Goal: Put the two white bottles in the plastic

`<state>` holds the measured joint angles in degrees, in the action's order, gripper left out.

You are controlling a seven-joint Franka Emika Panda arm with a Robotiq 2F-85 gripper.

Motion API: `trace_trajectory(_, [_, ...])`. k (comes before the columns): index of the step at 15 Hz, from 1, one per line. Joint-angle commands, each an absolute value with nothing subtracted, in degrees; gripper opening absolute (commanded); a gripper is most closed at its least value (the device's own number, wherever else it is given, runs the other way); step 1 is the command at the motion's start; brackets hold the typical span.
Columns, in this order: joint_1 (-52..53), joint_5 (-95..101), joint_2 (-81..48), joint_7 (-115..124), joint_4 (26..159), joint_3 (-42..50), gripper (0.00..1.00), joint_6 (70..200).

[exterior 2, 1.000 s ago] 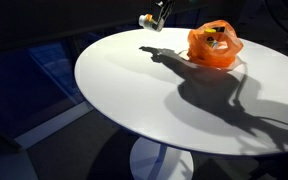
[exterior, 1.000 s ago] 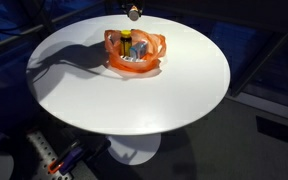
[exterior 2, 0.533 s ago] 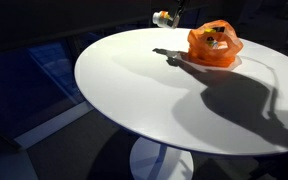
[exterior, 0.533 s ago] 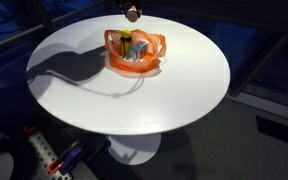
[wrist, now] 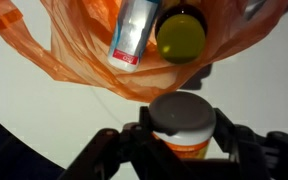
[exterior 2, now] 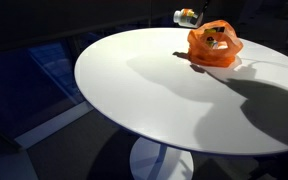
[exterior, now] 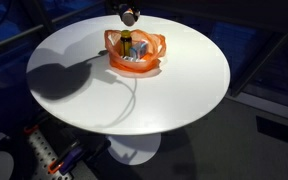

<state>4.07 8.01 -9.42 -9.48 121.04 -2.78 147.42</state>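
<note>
**Robot gripper holds one white bottle in the air beside an orange container on a round white table**

A round white table [exterior: 189,95] fills the scene against dark surroundings. Toward its far side sits the orange plastic container [exterior: 155,62], translucent with a wavy rim.

The gripper [exterior: 129,14] hangs in the air near the table's far edge, close to the container but not over it. Its fingers are clamped on the held white bottle [exterior 2: 187,15], which lies roughly sideways in the grip in an exterior view. In the wrist view the gripper [wrist: 182,150] comes in from the bottom. Its dark fingers press both sides of this bottle [wrist: 182,113], which shows a white top with an orange band beneath. The bottle touches neither the table nor the container.

The second white bottle [wrist: 132,30] already lies inside the container [wrist: 69,55], tilted, with a blue and red band at its lower end. Just beside it stands a dark bottle [wrist: 181,35] with a yellowish cap (in an exterior view its yellow label shows above the rim [exterior: 126,42]).

A broad dark shadow of the arm falls across the table [exterior 2: 134,90].
</note>
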Motion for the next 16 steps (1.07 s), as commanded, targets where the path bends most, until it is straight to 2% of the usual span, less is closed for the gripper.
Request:
trace_trajectory(1, [2.8,8.8,-2.3,-9.2,128.0,-2.0,0.37,148.1])
trace_trajectory(9, [0.1,8.8,4.4,-8.6,136.8,0.3,0.37,148.1])
trace_trajectory(16, [-2.1,9.0,4.3,-7.3,139.6,2.2,0.37,147.9])
